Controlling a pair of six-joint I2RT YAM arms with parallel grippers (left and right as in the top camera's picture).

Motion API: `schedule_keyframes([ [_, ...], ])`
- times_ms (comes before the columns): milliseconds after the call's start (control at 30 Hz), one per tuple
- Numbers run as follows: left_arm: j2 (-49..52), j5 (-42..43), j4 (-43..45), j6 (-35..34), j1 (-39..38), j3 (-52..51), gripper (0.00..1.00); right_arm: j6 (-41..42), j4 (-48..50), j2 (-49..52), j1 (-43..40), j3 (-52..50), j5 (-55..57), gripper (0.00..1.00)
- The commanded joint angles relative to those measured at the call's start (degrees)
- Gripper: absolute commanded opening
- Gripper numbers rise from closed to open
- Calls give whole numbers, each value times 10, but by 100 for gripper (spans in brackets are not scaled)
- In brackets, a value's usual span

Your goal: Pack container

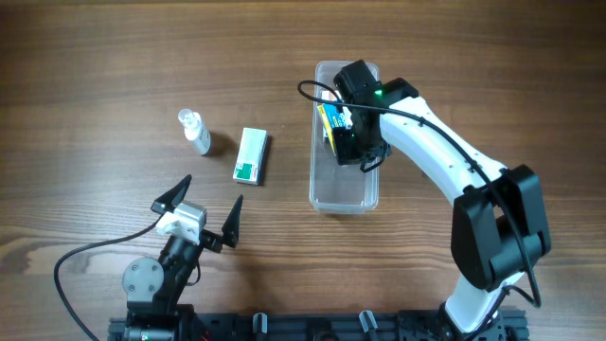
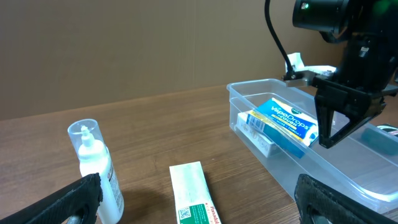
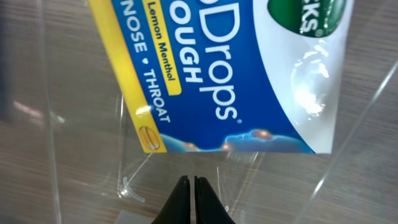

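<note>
The container is a long clear bin at centre right; it also shows in the left wrist view and the right wrist view. A blue cough-drops box lies tilted in its far half, over a white box. My right gripper is shut and empty, fingertips down inside the bin beside the blue box; its tips show in its own view and in the left wrist view. My left gripper is open and empty, raised at the front left.
A white and green box lies flat on the table left of the bin, and shows in the left wrist view. A small white bottle stands further left, also in the left wrist view. The table is wooden.
</note>
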Motion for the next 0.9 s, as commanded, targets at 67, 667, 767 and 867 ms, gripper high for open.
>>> schedule_keyframes([
  [67,-2,-1,-1,5,4,-2,100,17,5,11,3,-11,14,4],
  [667,-2,-1,-1,5,4,-2,100,33,59,25,3,-24,22,4],
  [767,-2,-1,-1,5,4,-2,100,33,70,27,3,-24,30,4],
  [867,-2,-1,-1,5,4,-2,100,35,86,27,3,-24,30,5],
])
